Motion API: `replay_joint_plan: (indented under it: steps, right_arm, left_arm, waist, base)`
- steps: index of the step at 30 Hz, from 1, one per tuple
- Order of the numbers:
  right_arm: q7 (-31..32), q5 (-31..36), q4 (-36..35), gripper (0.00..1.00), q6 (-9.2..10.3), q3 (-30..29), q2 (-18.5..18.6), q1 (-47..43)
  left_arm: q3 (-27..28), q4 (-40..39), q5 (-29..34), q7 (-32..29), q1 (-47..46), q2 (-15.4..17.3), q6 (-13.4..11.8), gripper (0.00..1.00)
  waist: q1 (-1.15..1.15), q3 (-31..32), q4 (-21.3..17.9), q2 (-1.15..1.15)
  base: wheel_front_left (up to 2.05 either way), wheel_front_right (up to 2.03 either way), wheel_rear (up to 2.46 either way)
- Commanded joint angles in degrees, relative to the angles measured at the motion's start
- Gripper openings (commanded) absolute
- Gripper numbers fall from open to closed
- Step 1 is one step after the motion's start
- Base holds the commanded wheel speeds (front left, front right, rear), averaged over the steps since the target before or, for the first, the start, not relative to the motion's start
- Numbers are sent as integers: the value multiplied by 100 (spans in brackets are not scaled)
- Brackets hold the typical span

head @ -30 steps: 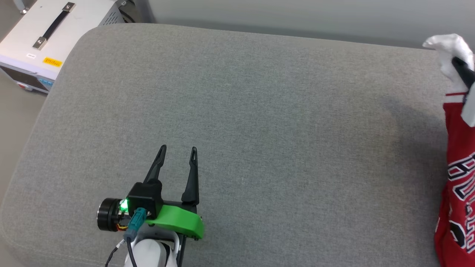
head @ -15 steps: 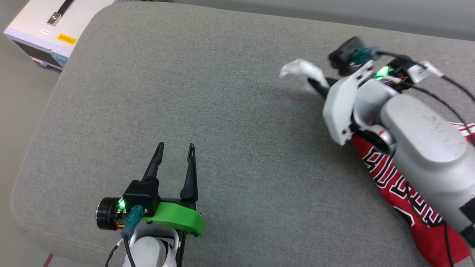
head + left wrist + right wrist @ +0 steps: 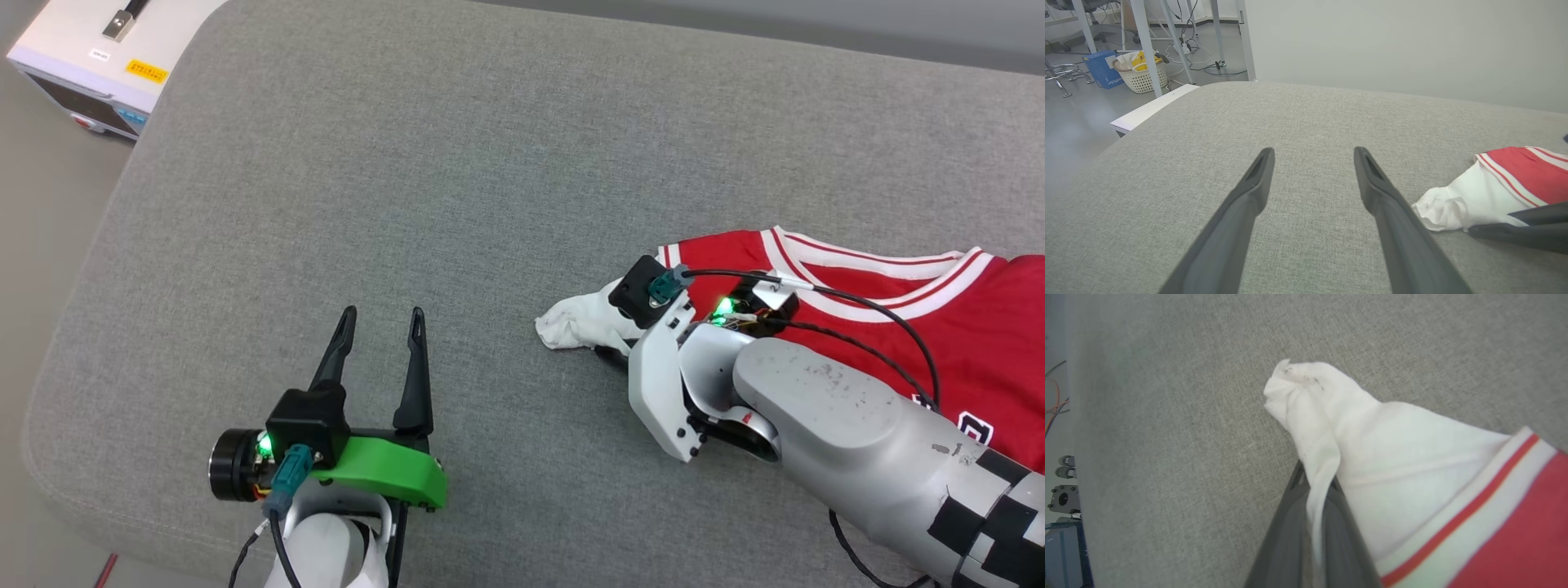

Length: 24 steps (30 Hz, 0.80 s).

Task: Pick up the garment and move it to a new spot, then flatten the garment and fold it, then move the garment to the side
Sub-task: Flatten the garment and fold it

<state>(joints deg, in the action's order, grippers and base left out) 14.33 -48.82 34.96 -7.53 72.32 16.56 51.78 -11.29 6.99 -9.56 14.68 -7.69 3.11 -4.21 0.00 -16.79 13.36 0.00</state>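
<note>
- Head view had the garment (image 3: 996, 327) lying on the grey cushion (image 3: 490, 163), over on your right side.
- Right wrist view: your right gripper (image 3: 1316, 486) was pinched tight on its white sleeve (image 3: 1372, 457).
- Your left gripper (image 3: 384, 312) sat with fingers spread wide, holding nothing, well apart from it.

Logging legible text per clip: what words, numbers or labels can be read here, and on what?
Nothing reads clearly.
On the shirt: one black, white-edged character, cut off, unreadable.
On the white box: yellow sticker, too small.
On the blue box: print too blurred.
</note>
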Motion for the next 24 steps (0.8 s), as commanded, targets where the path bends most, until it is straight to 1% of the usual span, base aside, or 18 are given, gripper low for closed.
replay_joint_plan:
  steps: [1, 2, 7, 11, 13, 15, 19, 21, 24]
  right_arm:
    - [-95, -100, 67, 80, 4, 71, 99, -123]
    - [-681, -198, 12, 100, 4, 32, 166, -47]
    - [-1573, -266, -295, 100, 4, -125, 343, -107]
    - [-2209, -248, -561, 100, 4, -473, 588, -338]
    - [-2522, -161, -624, 100, 4, -762, 719, -494]
    - [-2732, 22, -637, 100, 4, -1128, 832, -670]
    - [-2911, 517, -676, 100, 4, -2175, 937, -1188]
    - [-2926, 835, -785, 100, 4, -2843, 920, -1527]
    - [-2930, 1415, -1112, 100, 4, -3994, 800, -2204]
  left_arm:
    - [34, 25, 10, 32, -75, -24, -11, 100]
    - [84, 53, 52, 32, -43, -24, 13, 100]
    - [189, 61, 147, 32, 91, -24, 39, 100]
    - [320, 49, 245, 32, 226, -24, 91, 100]
    - [396, 41, 292, 32, 278, -24, 129, 100]
    - [477, 32, 336, 32, 314, -24, 165, 100]
    - [634, 3, 428, 32, 357, -24, 248, 100]
    - [692, -21, 471, 32, 389, -24, 274, 100]
    - [764, -51, 517, 32, 441, -24, 315, 100]
  waist:
    - [0, 63, -46, 0]
    - [0, 203, -102, 0]
    - [0, 494, -219, 0]
    - [0, 723, -332, 0]
    - [0, 816, -386, 0]
    - [0, 895, -443, 0]
    - [0, 1027, -563, 0]
    - [0, 1081, -631, 0]
    - [0, 1146, -720, 0]
  base:
    - [0, 0, 0]
    - [0, 0, 0]
    - [0, 0, 0]
    - [0, 0, 0]
    - [0, 0, 0]
    - [0, 0, 0]
    - [0, 0, 0]
    - [0, 0, 0]
    - [0, 0, 0]
